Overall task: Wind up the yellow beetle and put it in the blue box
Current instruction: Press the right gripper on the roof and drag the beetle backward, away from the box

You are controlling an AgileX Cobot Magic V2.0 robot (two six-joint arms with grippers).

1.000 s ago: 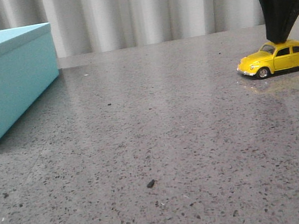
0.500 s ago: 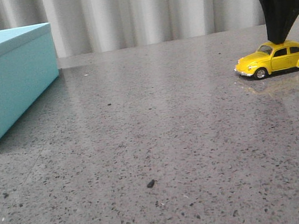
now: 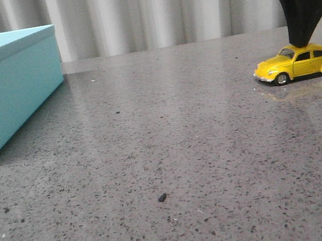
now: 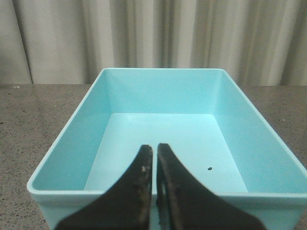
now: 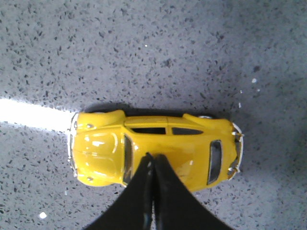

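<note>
The yellow beetle (image 3: 296, 62) stands on its four wheels on the grey speckled table (image 3: 172, 155), well apart from the blue box (image 3: 5, 89), which is across the tabletop at the robot's left. The beetle looks small, rigid and glossy, so probably light and slippery on the roof; its flat door sides, between the wheels, seem the surest place to take hold.

The right gripper (image 5: 154, 165) has its fingers pressed together, tips on the beetle's roof, pinching nothing. The left gripper (image 4: 154, 158) hangs over the box's near rim, fingers almost touching, empty.
</note>
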